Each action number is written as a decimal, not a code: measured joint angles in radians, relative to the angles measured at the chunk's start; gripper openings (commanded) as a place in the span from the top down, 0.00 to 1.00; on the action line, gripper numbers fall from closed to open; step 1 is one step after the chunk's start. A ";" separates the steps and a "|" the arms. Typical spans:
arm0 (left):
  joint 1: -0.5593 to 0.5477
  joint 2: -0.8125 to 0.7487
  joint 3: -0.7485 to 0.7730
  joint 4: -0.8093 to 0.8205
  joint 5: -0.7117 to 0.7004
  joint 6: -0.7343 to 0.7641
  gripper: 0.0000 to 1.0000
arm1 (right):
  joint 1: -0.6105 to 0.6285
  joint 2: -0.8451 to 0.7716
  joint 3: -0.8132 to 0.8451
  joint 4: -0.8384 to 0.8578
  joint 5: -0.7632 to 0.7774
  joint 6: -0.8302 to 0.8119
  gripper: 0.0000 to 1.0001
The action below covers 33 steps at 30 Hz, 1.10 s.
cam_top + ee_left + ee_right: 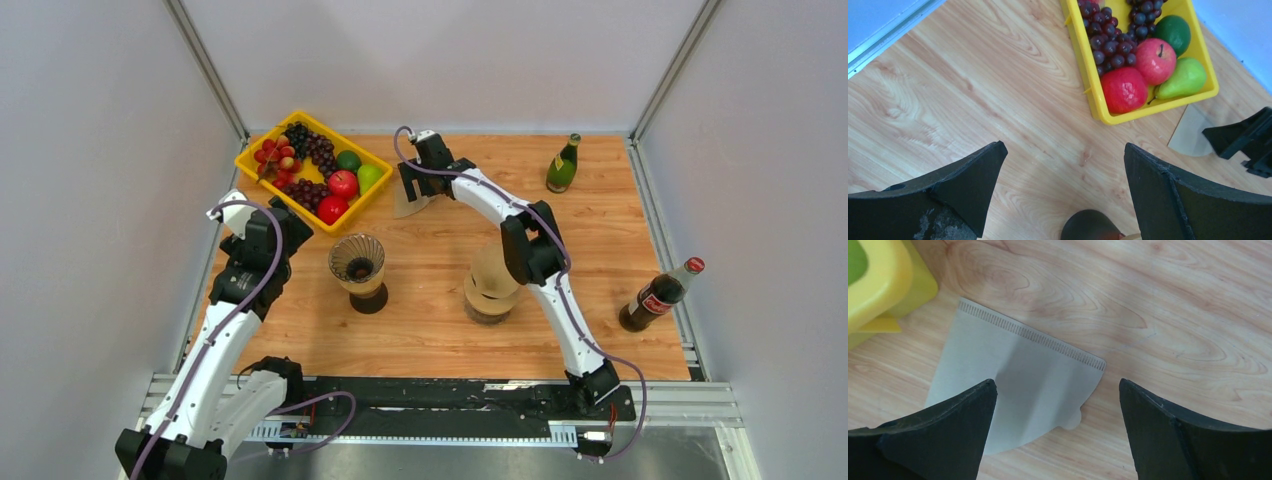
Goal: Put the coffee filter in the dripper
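Nearest the arm bases, a tan cylindrical object (488, 292) stands partly behind the right arm, with a cola bottle (660, 293) off to its right. The dripper (357, 258) stands upright left of centre, holding no paper. The left gripper (1064, 145) hangs above bare wood beside it, jaws wide apart and holding nothing. Farther back, the coffee filter (1018, 370) lies flat on the table (440, 250), just beside the yellow fruit basket (365, 198). The right gripper (1057, 382) hovers over it, jaws spread wide to either side. A green bottle (562, 165) stands at the far right
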 measured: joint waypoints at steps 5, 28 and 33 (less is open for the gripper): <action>0.000 0.000 -0.001 0.016 -0.002 0.000 0.00 | 0.004 0.035 0.009 0.035 0.013 -0.019 0.09; 0.000 0.006 -0.001 0.027 0.018 0.014 0.00 | 0.059 0.021 -0.044 0.119 0.045 -0.045 0.95; 0.000 0.006 0.000 0.056 0.116 0.058 0.00 | 0.059 -0.051 -0.110 0.082 0.047 -0.024 0.98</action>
